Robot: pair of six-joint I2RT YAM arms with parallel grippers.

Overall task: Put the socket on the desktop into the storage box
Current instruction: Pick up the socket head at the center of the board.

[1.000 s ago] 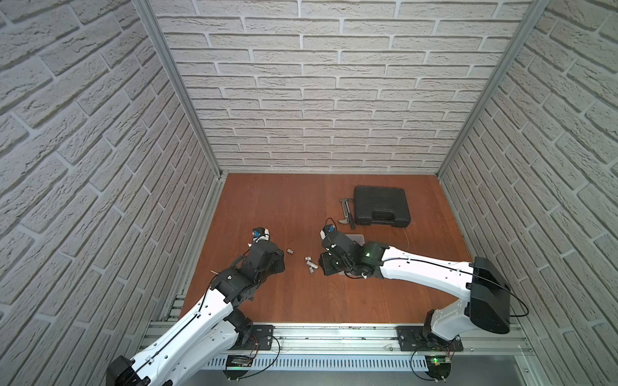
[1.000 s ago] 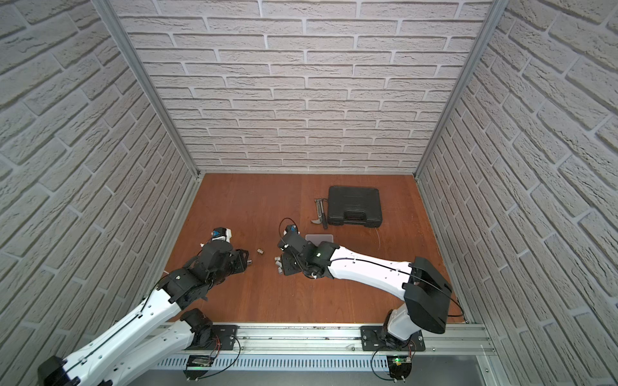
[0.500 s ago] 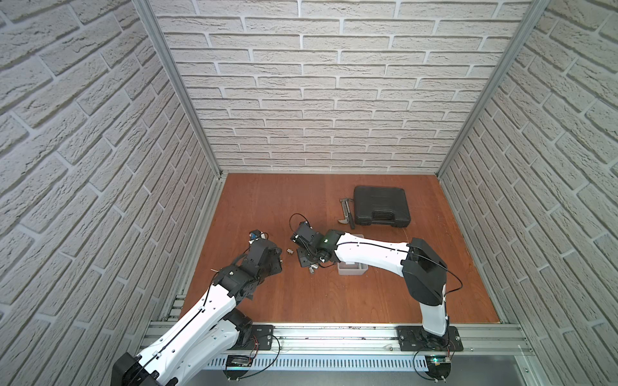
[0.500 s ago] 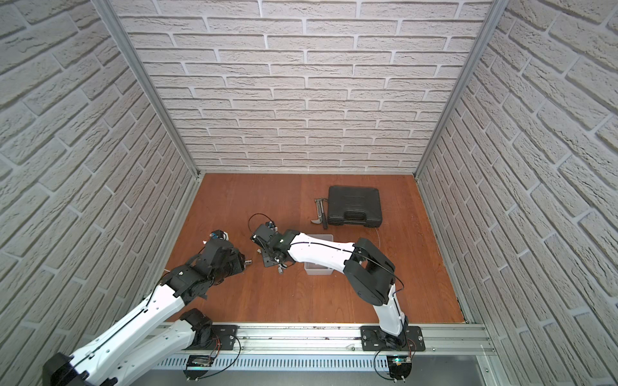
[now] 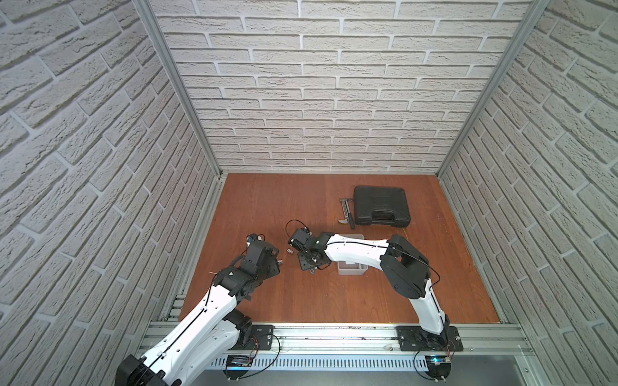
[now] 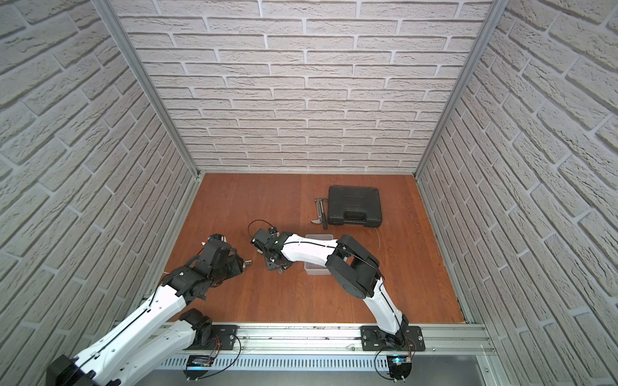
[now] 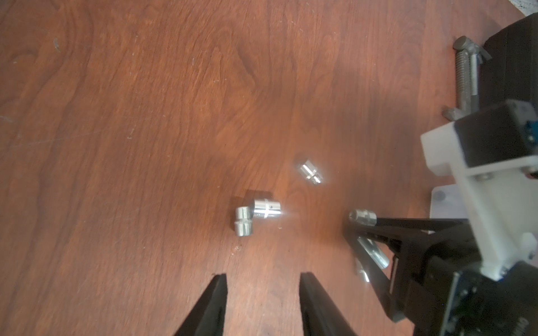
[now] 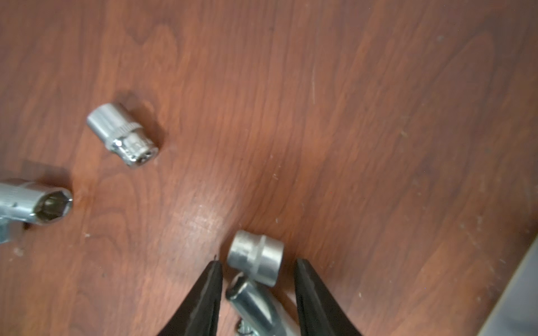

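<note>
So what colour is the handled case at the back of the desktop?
Black. The case shows best in a top view.

White shells [image 5: 354, 255], black joints [image 5: 406, 270], looped cables [image 5: 294, 220], screws [image 7: 480, 176] perhaps

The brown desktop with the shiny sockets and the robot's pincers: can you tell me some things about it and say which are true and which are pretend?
1. The left pincer is holding a socket. False: it is open, with only bare desktop between its tips.
2. Two sockets lie touching each other. True.
3. The black tool case has its lid up. False: it is shut.
4. A short socket sits between the tips of the right pincer. True.
5. The storage box stands on the black case. False: it stands on the desktop, apart from the case.
</note>
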